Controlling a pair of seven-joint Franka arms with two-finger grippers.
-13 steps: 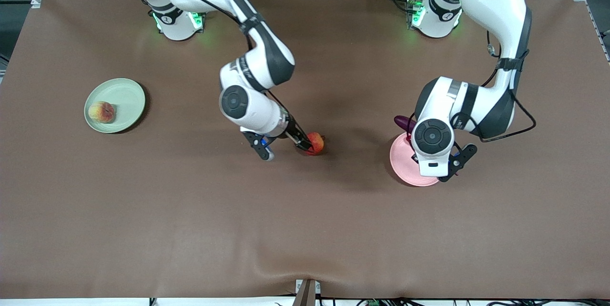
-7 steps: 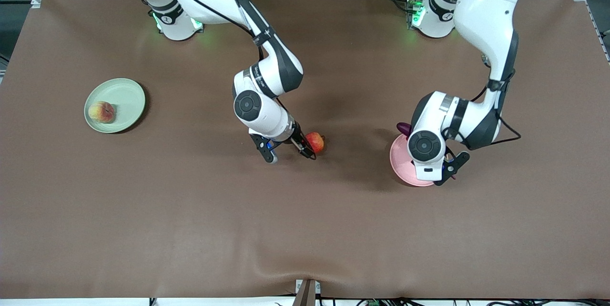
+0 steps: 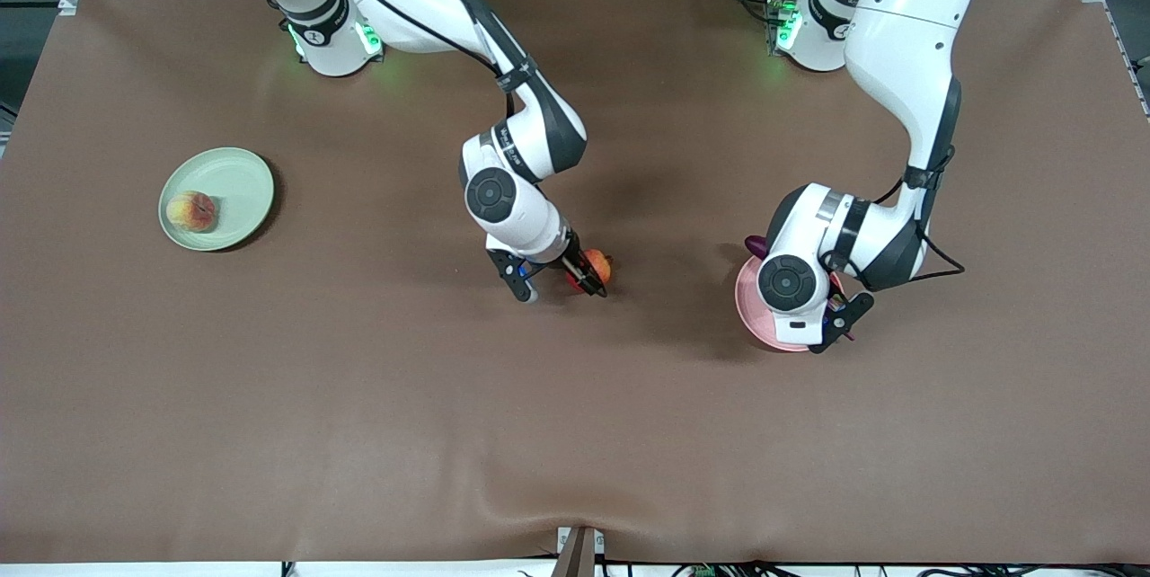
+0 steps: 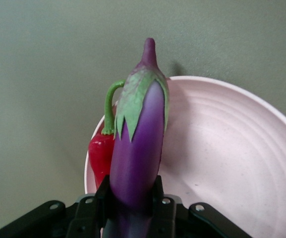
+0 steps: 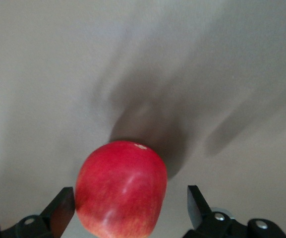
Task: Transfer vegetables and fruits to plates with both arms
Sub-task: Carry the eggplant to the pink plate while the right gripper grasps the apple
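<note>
Nearest the front camera you have the pink plate (image 3: 753, 318), and over it the left gripper (image 4: 133, 208) is clamped on the eggplant (image 4: 135, 148), holding it by its lower body with the stem end pointing away from the wrist. The chili pepper (image 4: 101, 151) lies on the plate's rim right beside the eggplant. Judge the eggplant as glossy, light and firm but long, so it may pivot in the jaws; a grip near its middle looks safer than one near an end, and you should set it down low so it doesn't roll onto the pepper.

Slightly farther back, mid-table, the right gripper (image 5: 130, 210) stands with its jaws spread wide on either side of the apple (image 5: 121, 196), which rests on the brown table (image 3: 359, 433). One finger is just beside it, the other apart. The apple looks smooth, hard and round; take it across its widest girth or it will likely squirt out.

Farther off, toward the right arm's end, the peach (image 3: 190, 211) sits on the green plate (image 3: 241, 184).
</note>
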